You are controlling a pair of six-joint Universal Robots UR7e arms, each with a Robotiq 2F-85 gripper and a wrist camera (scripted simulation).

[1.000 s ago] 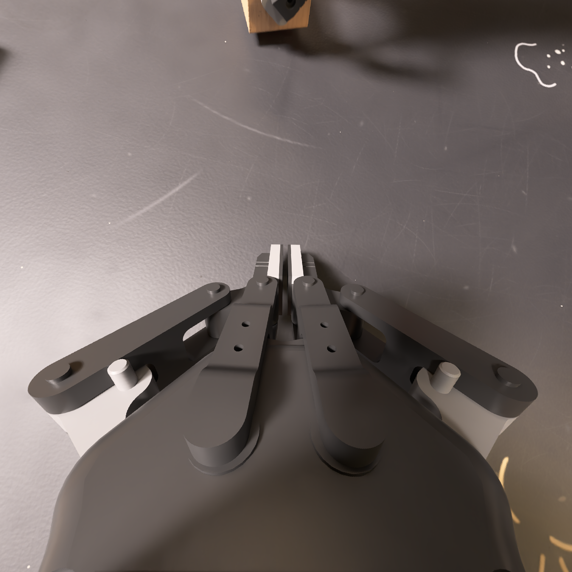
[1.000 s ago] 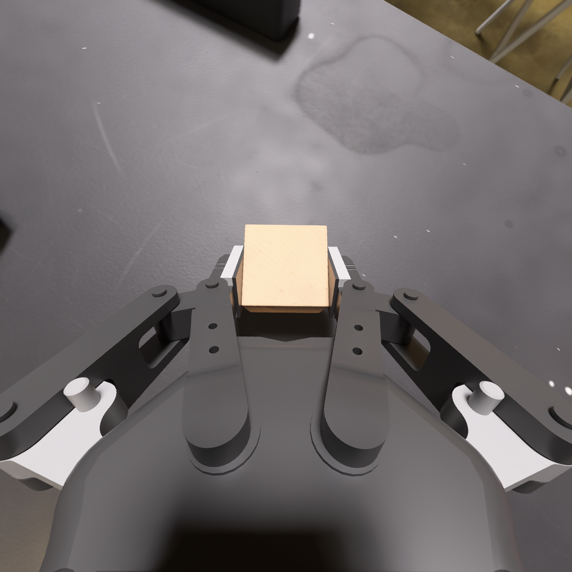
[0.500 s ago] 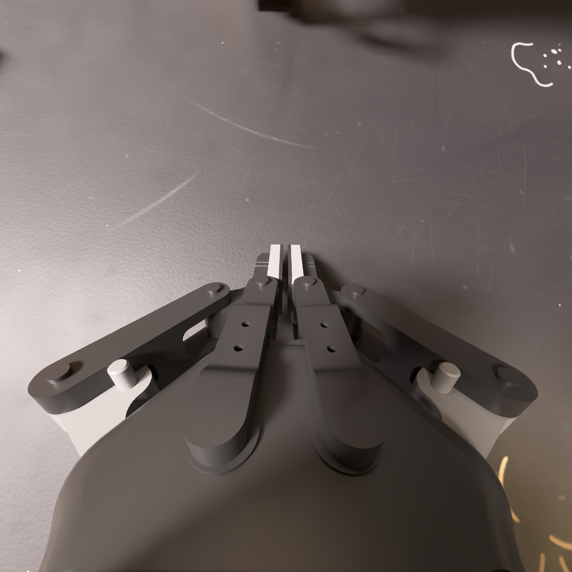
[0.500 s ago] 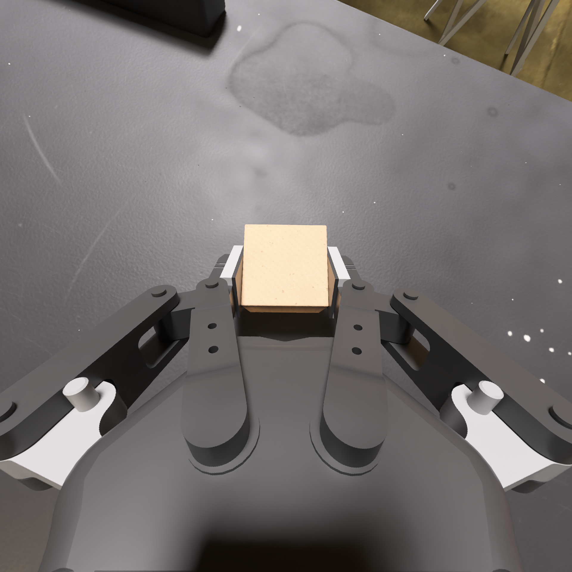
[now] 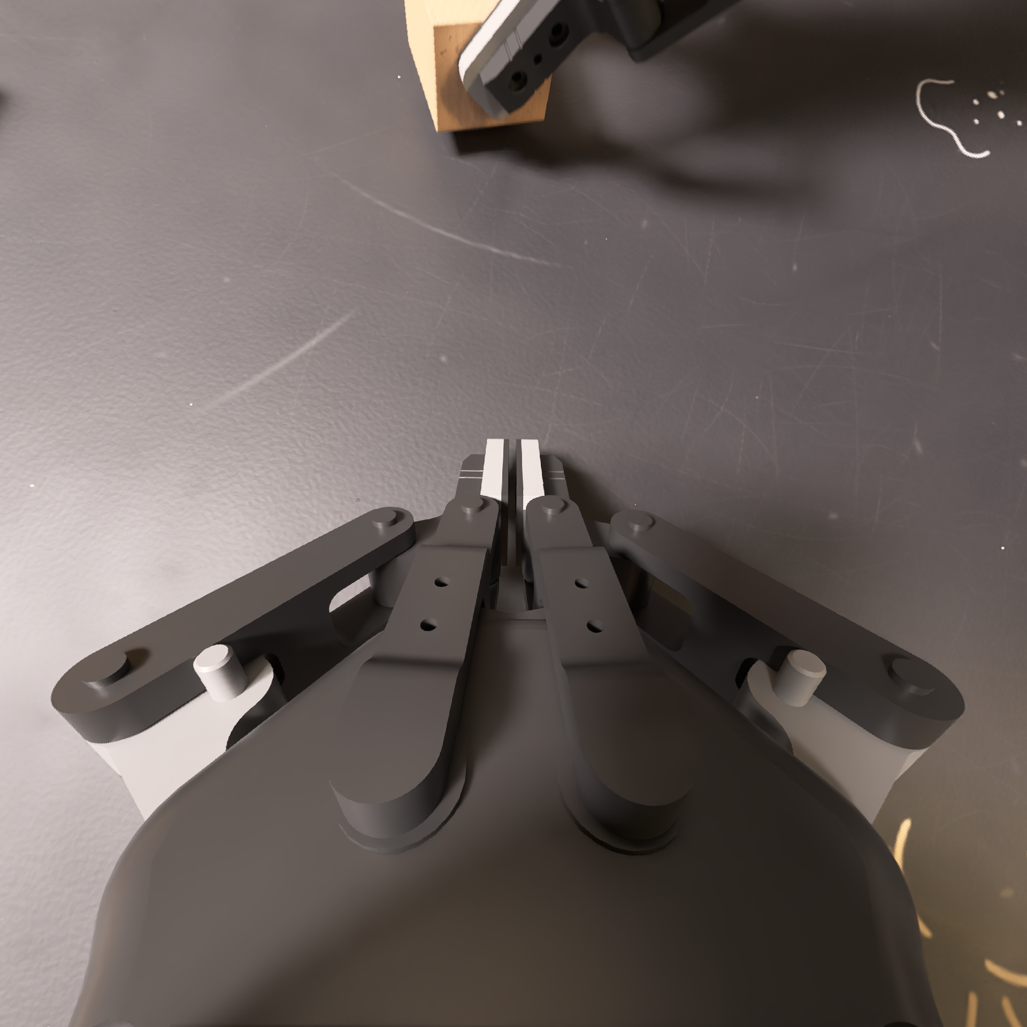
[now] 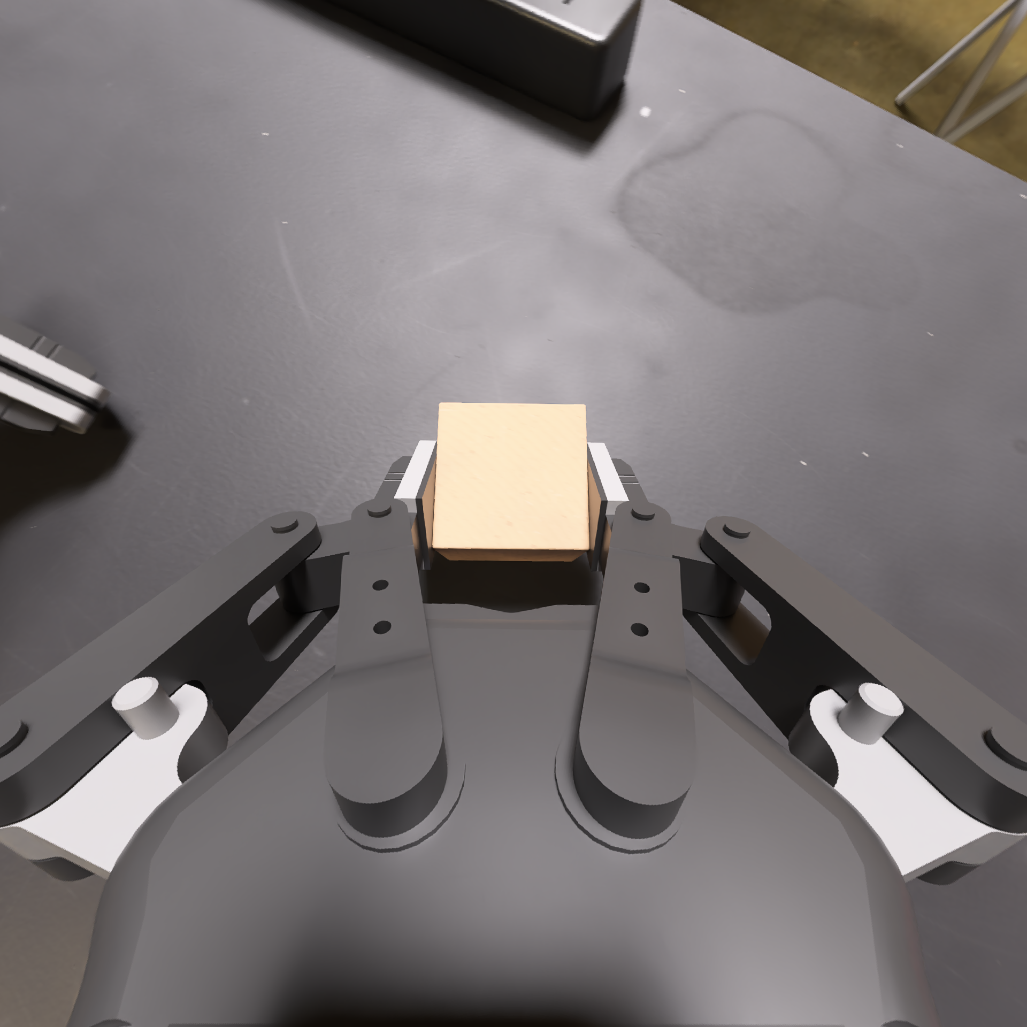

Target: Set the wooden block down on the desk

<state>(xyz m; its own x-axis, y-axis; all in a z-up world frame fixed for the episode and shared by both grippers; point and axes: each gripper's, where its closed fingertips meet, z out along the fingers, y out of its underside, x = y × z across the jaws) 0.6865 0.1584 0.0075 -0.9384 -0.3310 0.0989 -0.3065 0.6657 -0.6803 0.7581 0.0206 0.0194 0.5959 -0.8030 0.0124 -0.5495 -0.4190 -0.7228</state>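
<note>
A light wooden block sits between my right gripper's white pads; the gripper is shut on it, over the dark grey desk. In the left wrist view the block shows at the top edge with one right finger across its side, its lower corner close to the desk; I cannot tell if it touches. My left gripper is shut and empty, low over the desk. Its fingertips show at the left edge of the right wrist view.
A black box-shaped object lies on the desk at the far side. A dull stain marks the desk to the right. The desk edge runs across the upper right, with metal chair legs on the floor beyond.
My right gripper has swung back toward the left gripper with the block still held; the block and finger have come back into the left wrist view, larger and lower. The left gripper has not moved.
</note>
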